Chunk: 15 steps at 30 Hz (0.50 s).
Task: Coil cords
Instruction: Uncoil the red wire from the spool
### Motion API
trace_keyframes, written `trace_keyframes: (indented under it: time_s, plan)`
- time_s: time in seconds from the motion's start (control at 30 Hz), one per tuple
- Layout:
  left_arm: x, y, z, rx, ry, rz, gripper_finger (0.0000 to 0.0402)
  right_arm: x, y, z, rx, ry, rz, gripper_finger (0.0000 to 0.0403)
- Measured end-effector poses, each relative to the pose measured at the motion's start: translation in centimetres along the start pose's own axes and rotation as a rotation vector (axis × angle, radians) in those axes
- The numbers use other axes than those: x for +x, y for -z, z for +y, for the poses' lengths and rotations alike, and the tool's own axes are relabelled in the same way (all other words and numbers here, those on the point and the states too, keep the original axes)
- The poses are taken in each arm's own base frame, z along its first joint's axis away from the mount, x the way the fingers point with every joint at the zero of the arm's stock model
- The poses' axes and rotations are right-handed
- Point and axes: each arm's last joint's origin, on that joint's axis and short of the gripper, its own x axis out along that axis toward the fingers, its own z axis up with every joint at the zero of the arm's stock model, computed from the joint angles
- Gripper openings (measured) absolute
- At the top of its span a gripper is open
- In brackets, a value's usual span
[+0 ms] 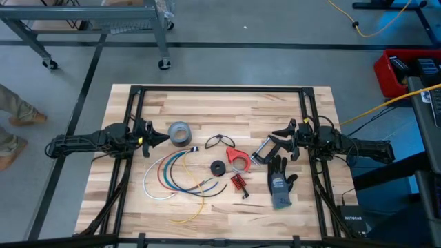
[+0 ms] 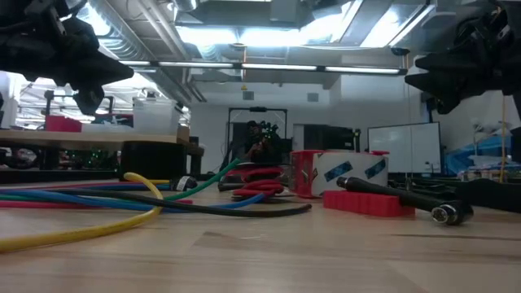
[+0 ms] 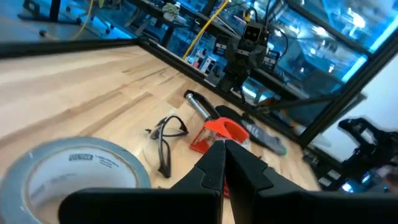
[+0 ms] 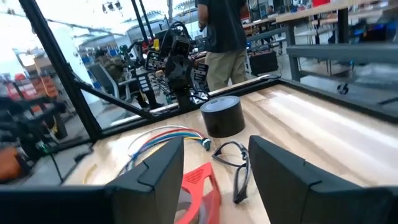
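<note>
The cords (image 1: 176, 173) lay loose on the table (image 1: 220, 103), fanned in curved strands of white, blue, red, green and yellow, just below and left of the tape roll (image 1: 180, 133) in the high view. One end of the bundle gathered near the roll's lower right side; a yellow strand trailed farthest from the roll toward the table's front edge.

The left gripper (image 1: 163, 134) hung just left of the roll, its fingers pressed together with nothing between them. The right gripper (image 1: 278, 145) hovered well to the right of the roll, its fingers spread apart and empty, above the clamp (image 1: 261, 150).

Right of the roll lay safety glasses (image 1: 218, 141), then a red part (image 1: 237, 157). A black ring (image 1: 218, 168) and a small red piece (image 1: 238, 182) sat below the glasses, farther from the roll. A grey glove (image 1: 280, 182) lay beyond them, under the right gripper.
</note>
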Motion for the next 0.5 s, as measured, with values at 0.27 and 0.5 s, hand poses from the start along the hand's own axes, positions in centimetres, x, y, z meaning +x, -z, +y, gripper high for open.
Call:
trace_keyframes:
  time_s: [0.27,0.5]
  plan:
    - [-0.01,-0.02,-0.02,-0.227,0.002,0.001,0.0004,-0.01,-0.46,0.17,0.191,-0.029,-0.048,0.0186]
    - [0.01,-0.03,-0.05,-0.350,0.006,0.005,0.0004,-0.02,-0.67,0.26,0.189,-0.047,-0.066,0.0186]
